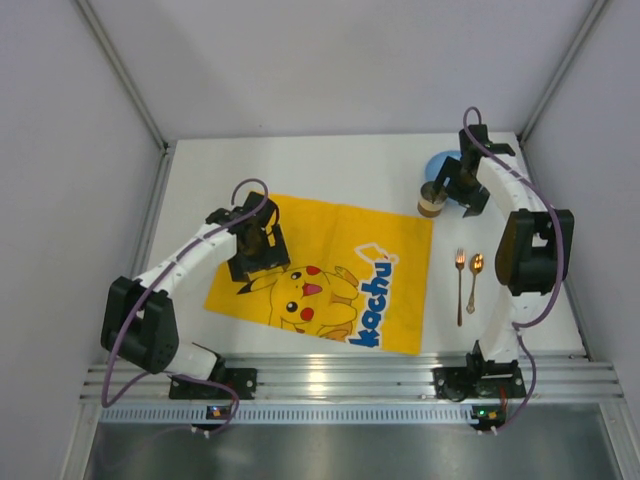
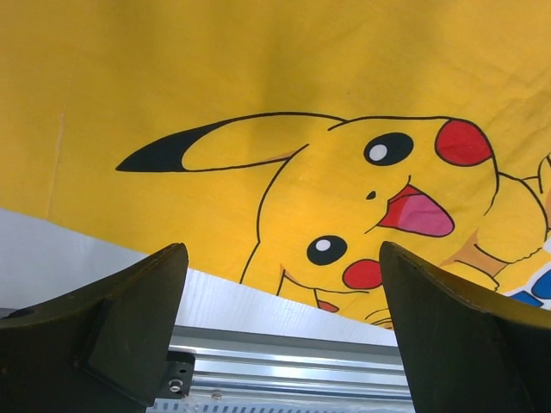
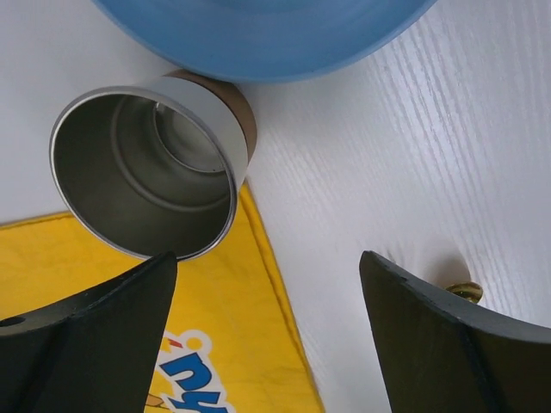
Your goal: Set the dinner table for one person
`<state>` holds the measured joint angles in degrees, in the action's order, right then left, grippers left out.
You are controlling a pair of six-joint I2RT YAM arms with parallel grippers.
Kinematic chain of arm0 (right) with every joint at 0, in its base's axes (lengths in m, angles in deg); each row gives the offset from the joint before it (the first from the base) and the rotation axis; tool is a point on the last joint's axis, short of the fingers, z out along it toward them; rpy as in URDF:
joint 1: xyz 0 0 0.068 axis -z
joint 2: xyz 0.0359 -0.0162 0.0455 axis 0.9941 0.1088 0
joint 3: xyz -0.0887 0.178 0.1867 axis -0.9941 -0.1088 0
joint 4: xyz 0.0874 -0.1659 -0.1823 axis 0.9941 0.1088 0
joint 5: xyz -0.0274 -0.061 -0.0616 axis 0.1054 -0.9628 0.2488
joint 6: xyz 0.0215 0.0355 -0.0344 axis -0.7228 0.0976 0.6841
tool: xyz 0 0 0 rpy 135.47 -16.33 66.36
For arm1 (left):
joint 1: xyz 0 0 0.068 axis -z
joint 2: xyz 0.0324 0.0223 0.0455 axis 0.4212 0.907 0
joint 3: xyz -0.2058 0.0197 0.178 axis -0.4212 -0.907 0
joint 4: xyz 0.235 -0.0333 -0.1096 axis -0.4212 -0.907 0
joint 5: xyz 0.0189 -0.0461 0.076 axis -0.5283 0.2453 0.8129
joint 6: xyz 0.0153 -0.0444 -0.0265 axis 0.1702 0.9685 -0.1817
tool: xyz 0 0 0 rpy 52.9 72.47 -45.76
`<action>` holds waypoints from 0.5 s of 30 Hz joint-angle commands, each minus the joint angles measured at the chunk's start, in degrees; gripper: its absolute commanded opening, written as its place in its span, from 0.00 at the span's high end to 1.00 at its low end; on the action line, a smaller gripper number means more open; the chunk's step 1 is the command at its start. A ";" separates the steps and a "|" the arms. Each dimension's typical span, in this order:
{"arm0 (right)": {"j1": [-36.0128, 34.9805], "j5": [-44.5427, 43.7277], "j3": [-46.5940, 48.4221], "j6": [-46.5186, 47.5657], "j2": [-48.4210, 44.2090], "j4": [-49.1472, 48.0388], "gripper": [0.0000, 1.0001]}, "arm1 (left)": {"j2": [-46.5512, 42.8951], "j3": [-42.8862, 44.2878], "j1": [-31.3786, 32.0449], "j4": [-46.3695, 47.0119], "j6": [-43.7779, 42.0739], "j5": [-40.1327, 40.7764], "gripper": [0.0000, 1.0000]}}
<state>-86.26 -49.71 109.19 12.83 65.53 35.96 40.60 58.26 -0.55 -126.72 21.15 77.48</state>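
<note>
The white dinner table [image 1: 330, 165] carries a yellow Pikachu-print cloth [image 1: 330, 270] spread flat in the middle. A steel cup [image 1: 432, 199] stands upright at the cloth's far right corner, next to a blue plate [image 1: 442, 164]. A gold fork [image 1: 460, 285] and a gold spoon [image 1: 474, 280] lie side by side right of the cloth. My left gripper [image 1: 258, 250] is open and empty over the cloth's left part [image 2: 284, 129]. My right gripper [image 1: 462, 190] is open and empty above the cup [image 3: 146, 172] and the plate [image 3: 258, 34].
The silver slotted rail [image 1: 340, 385] runs along the near edge, also in the left wrist view [image 2: 284, 379]. Grey walls close the table on the left, back and right. The spoon's gold tip [image 3: 465, 291] peeks by my right finger.
</note>
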 commanded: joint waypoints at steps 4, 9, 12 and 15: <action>-0.40 -0.01 -0.30 -0.45 2.39 -2.39 0.27 | -4.31 1.02 -0.19 -4.41 -0.03 3.14 0.02; -0.75 -1.33 1.54 -0.89 5.65 -3.10 0.44 | -6.34 0.05 -0.36 -5.82 -0.47 4.28 0.02; -0.93 -1.86 2.77 -1.07 7.14 -3.63 0.47 | -6.60 0.31 -0.54 -6.26 -0.82 4.46 0.02; -1.01 -2.04 2.60 -1.86 6.62 -4.68 0.48 | -6.60 1.01 -0.54 -6.87 -1.00 4.54 0.02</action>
<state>-86.76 -47.74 112.49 11.52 68.79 32.81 35.33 58.26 -0.84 -131.20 20.60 80.73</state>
